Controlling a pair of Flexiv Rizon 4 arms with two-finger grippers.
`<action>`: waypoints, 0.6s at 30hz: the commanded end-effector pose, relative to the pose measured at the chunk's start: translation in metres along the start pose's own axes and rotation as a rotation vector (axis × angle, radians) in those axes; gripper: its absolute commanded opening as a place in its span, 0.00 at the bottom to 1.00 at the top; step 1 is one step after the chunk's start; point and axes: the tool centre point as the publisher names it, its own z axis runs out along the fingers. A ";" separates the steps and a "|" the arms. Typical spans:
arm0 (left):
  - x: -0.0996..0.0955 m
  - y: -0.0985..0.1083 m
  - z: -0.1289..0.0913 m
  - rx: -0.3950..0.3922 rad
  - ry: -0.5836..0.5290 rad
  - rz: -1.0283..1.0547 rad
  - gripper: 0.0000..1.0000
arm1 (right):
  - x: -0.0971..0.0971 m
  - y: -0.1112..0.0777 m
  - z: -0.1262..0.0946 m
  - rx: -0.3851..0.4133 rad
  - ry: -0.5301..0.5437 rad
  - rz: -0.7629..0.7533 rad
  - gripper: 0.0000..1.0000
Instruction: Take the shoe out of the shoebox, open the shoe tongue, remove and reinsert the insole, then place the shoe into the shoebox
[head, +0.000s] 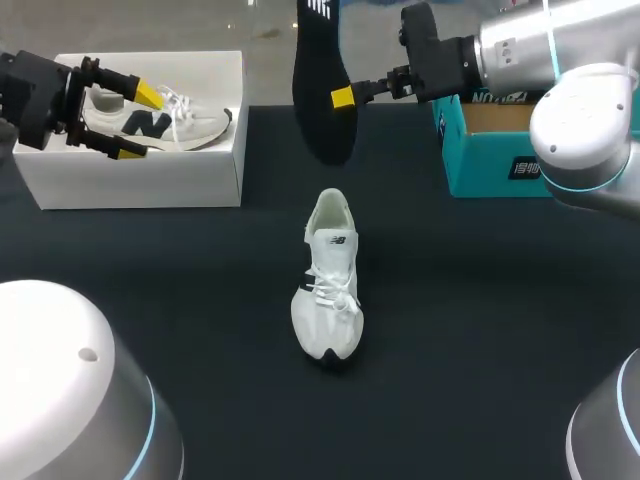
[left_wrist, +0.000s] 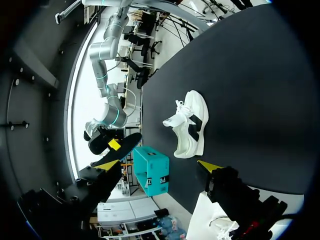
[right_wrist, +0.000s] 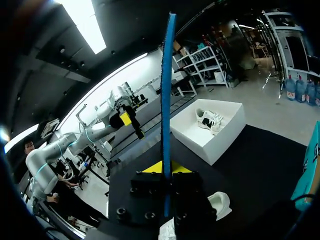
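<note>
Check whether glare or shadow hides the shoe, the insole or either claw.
Head view: even light; the shoe reads clearly on the dark table, though the black insole blends into it at its lower end. Left wrist view: bright backlight flares beside the open left claw, hiding nothing. Right wrist view: a ceiling lamp glares above the insole, held edge-on in the right claw.

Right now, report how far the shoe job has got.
Done: the shoe stands on the table, out of the shoebox, insole removed. In hand: the right gripper holds the insole up in the air. Remaining: reinsert it, then box the shoe.
</note>
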 end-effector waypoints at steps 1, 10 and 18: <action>-0.001 0.000 0.000 0.000 0.004 0.000 1.00 | 0.000 0.002 0.008 -0.001 -0.003 0.001 0.00; -0.001 0.000 0.000 0.000 0.004 0.000 1.00 | 0.000 0.002 0.008 -0.001 -0.003 0.001 0.00; -0.001 0.000 0.000 0.000 0.004 0.000 1.00 | -0.013 -0.020 0.036 -0.024 0.006 -0.024 0.00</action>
